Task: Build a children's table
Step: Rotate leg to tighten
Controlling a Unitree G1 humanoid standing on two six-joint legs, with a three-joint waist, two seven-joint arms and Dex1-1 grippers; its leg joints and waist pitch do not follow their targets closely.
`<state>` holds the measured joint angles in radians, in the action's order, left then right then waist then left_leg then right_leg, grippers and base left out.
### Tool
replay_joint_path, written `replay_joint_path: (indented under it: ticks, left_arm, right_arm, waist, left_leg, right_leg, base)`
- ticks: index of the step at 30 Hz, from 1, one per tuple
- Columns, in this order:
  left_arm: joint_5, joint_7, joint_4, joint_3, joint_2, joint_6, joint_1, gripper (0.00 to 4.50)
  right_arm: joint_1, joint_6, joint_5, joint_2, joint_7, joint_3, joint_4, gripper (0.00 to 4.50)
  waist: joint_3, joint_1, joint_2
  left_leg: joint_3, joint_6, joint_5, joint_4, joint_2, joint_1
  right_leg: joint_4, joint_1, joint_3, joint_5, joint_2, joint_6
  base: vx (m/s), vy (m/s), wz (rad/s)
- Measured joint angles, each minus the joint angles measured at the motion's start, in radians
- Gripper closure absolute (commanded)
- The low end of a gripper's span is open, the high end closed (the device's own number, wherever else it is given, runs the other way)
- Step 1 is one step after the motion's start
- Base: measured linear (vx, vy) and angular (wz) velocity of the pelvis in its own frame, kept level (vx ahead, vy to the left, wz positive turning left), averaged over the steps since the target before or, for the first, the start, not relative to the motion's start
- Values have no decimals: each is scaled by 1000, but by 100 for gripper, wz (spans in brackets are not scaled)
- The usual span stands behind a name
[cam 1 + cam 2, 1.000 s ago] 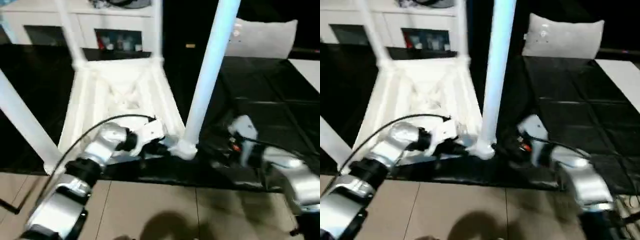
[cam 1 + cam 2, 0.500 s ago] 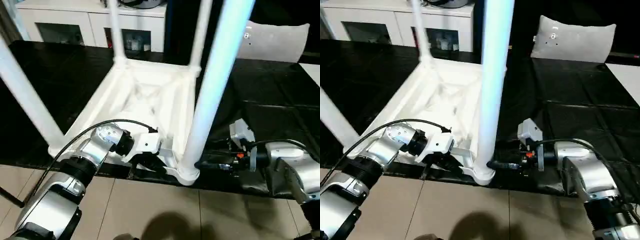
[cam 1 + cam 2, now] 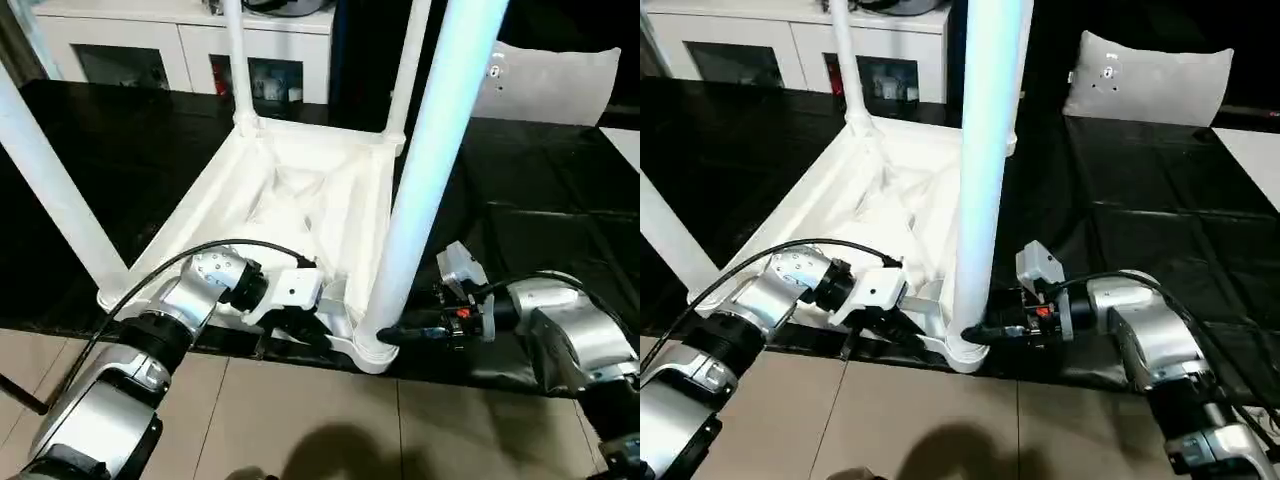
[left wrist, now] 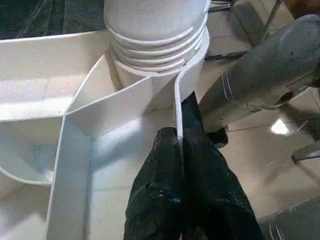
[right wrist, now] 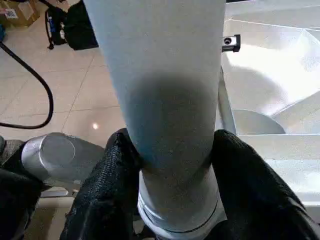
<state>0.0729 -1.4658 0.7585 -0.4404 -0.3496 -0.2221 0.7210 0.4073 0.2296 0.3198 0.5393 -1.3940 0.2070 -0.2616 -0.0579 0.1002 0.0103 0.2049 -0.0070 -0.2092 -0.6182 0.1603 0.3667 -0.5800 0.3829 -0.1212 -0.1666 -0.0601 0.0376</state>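
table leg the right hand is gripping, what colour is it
White. The leg between the right hand's black fingers shows best in the right wrist view.

Home rm: glass-door cabinet point(image 3: 180, 45), cushion point(image 3: 1150, 75), tile floor point(image 3: 300, 420).

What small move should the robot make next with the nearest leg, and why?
Probably twist the leg further in: the right gripper clasps its base, thread rings still show above the socket, and the left gripper pinches the tabletop rib to steady it.

No legible text or labels
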Motion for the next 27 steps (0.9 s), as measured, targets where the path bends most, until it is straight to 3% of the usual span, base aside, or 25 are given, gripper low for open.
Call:
replay_joint_path:
  ticks: [7, 11, 16, 19, 21, 23, 26, 27]
  left_arm:
    - [-4, -4, -14, 10, 1, 46, -2, 450]
    - [-8, 54, -47, 46, 14, 211, -10, 450]
    - [-8, 131, -48, 64, 42, 290, -12, 450]
    - [2, 281, -75, 117, 74, 423, -21, 450]
    - [2, 330, -84, 127, 99, 468, -21, 450]
    - [12, 437, -88, 155, 148, 533, -17, 450]
    - [35, 621, -74, 200, 233, 599, 2, 450]
    - [38, 661, -64, 208, 254, 602, 10, 450]
  right_arm:
    - [-19, 55, 23, -4, 23, -6, 30, 262]
    - [-88, 174, 30, -49, 187, -56, 144, 262]
    - [-97, 205, 7, -80, 307, -82, 160, 262]
    - [-95, 259, -55, -232, 543, -147, 165, 262]
    - [-90, 271, -65, -264, 629, -162, 165, 262]
    - [-51, 284, -98, -343, 780, -189, 133, 262]
    - [14, 276, -155, -477, 1042, -223, 69, 262]
    - [29, 262, -164, -495, 1097, -224, 50, 227]
  waist:
    - [0, 1, -1]
    - [1, -2, 0]
    - [1, -39, 0]
    - [0, -75, 0]
    - [1, -88, 2]
    - [0, -114, 1]
    - [0, -136, 1]
    - [0, -138, 2]
  left_leg:
    - [0, 0, 0, 0, 0, 0]
    - [0, -2, 1, 0, 0, -3]
    - [0, -3, 2, 0, 0, -6]
    - [0, -4, 3, 0, 1, -10]
    - [-2, -4, 2, 0, 0, -10]
    - [-3, -4, 2, 0, 0, -9]
    - [-4, -4, 2, 0, 0, -7]
    - [-4, -5, 2, 0, 0, -6]
  right_leg:
    - [0, 0, 0, 0, 0, 0]
    - [-1, -1, 0, 1, 0, 1]
    - [1, -3, 0, 0, 0, 0]
    - [1, -3, -1, 0, 1, 0]
    - [4, -3, -4, 0, 0, 0]
    - [5, -2, -4, 0, 0, 0]
    - [4, 2, -4, 1, 0, 1]
    - [4, 2, -4, 1, 0, 1]
  base:
    - [0, 0, 0]
    - [0, 0, 0]
    - [0, 0, 0]
    - [0, 0, 0]
    - [0, 0, 0]
    - [0, 0, 0]
    - [0, 0, 0]
    - [0, 0, 0]
